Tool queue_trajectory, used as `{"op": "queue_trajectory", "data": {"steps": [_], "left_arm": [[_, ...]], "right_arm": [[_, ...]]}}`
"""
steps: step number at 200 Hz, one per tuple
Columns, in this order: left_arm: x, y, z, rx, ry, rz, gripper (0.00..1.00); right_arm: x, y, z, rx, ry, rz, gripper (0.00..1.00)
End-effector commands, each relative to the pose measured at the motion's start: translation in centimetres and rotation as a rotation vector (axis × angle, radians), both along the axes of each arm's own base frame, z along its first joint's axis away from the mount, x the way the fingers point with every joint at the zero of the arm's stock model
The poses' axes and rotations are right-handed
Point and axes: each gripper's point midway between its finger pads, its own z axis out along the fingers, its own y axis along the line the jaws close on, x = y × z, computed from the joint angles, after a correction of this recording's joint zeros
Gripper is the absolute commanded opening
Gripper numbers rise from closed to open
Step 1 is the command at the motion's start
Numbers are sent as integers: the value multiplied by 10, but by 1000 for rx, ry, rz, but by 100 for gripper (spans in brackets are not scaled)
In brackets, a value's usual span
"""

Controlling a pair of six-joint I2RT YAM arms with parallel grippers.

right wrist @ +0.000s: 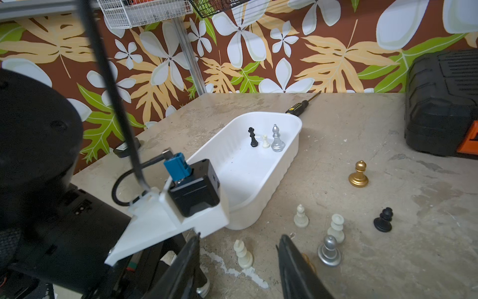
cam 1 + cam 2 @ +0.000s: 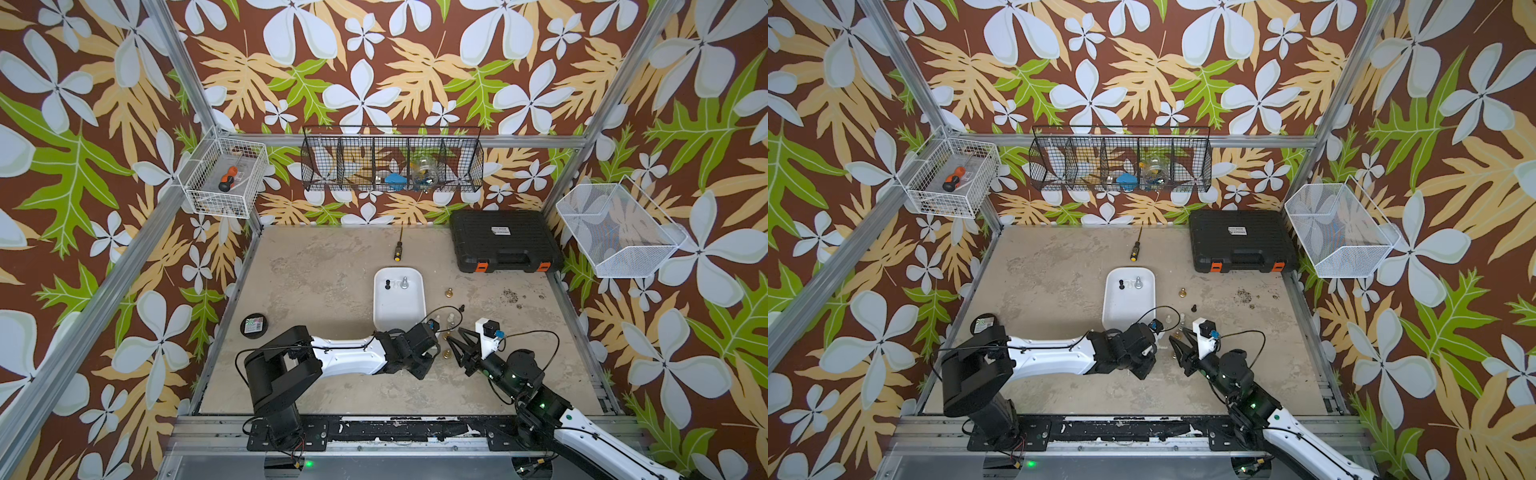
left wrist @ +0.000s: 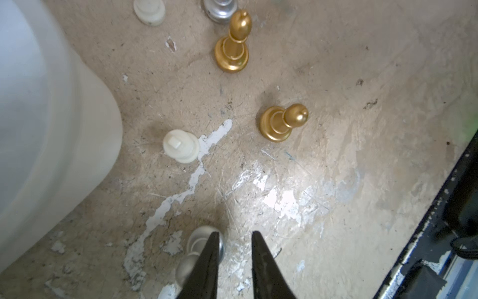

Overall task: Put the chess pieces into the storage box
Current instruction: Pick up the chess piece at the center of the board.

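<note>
silver, cream, gold and black chess pieces point(image 1: 336, 227) stand loose on the table at about four o'clock from the white storage box point(image 2: 419, 291). the box sits mid-table and holds a black, a small cream and a silver piece. left gripper point(image 3: 234, 235) hangs low over the cluster, fingers a little apart with bare table between them. a silver piece point(image 3: 199, 234) shows at the outer side of one finger, partly hidden by it and not in the gap. right gripper point(image 1: 240, 236) is close at three o'clock of the left, fingers apart and empty.

risk: closing here would likely pinch nothing and could flick the round-based silver piece away or into the cream piece point(image 3: 181, 148). the two arms also look near enough to clash.

worn beige table point(image 2: 311, 270), scuffed, with white paint chips. screwdriver point(image 2: 398, 250) at twelve o'clock of the box, black tool case point(image 2: 503, 241) at two o'clock, leafy wallpaper point(image 2: 374, 83) all round.
</note>
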Motion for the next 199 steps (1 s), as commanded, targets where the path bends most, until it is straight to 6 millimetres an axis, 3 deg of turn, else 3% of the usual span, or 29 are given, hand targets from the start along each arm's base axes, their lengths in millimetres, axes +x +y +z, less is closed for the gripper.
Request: {"op": "queue_trajectory", "data": {"steps": [1,63,107,199], "left_arm": [[4,1,4,0,-23,9,25],[4,1,20,-26,-41,11,22],[6,5,32,-40,-55,40,27],[8,11,5,38,-47,38,31]], "right_arm": [[0,-2,4,2,-23,-11,50],[1,0,0,-6,-9,-3,50],[1,2,-1,-8,-8,10,50],[-1,3,2,-1,-16,17,51]]}}
